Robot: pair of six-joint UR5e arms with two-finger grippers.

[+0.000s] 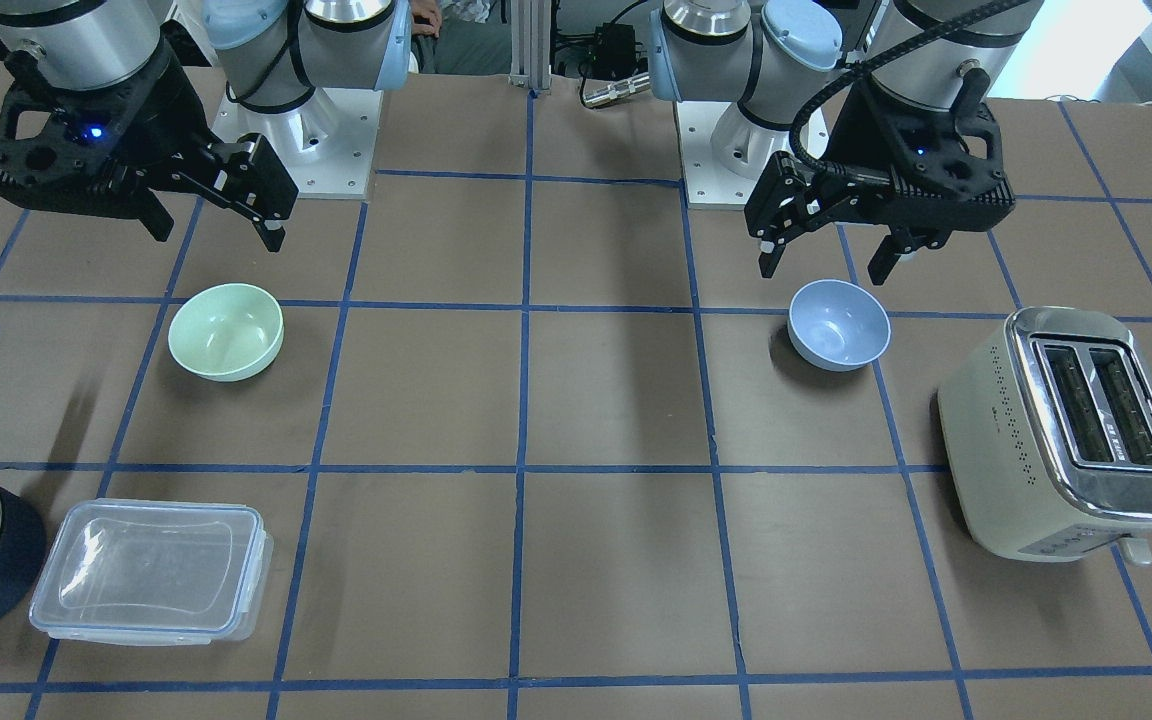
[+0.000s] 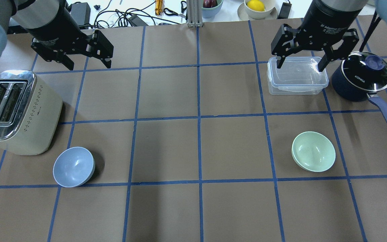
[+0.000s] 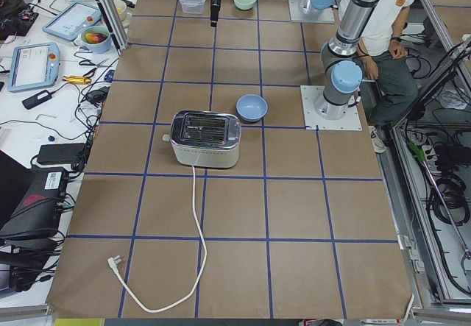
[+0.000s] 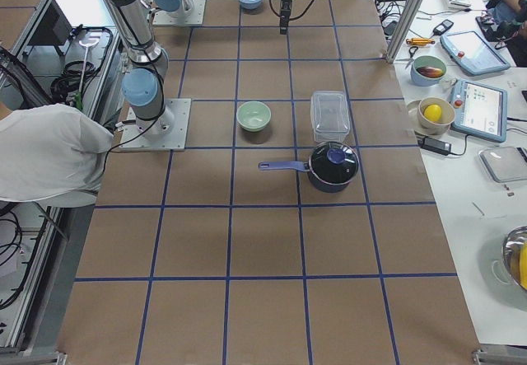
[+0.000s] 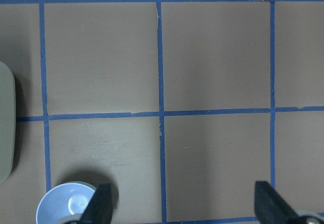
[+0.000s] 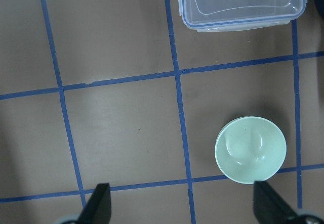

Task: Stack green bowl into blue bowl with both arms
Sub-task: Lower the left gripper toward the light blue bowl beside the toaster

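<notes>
Both jaws wide and empty over the worktop [image 2: 166, 151]. The green bowl [image 2: 313, 151] sits right, the blue bowl [image 2: 74, 166] left, beside the toaster [image 2: 18, 111]. A glossy rim probably slips when pinched.

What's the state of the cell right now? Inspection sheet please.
Surface: table, brown with a blue tape grid.
Job's things: green bowl and blue bowl upright, empty, far apart, not yet stacked.
Clutter: toaster beside the blue bowl; clear container and lidded saucepan beyond the green bowl.
End effectors: left end effector and right end effector open, raised, holding nothing.
Cables: toaster cord loose on the table, unplugged.
Surroundings: person by the robot base; side bench with tablets, tools, fruit bowls.
</notes>
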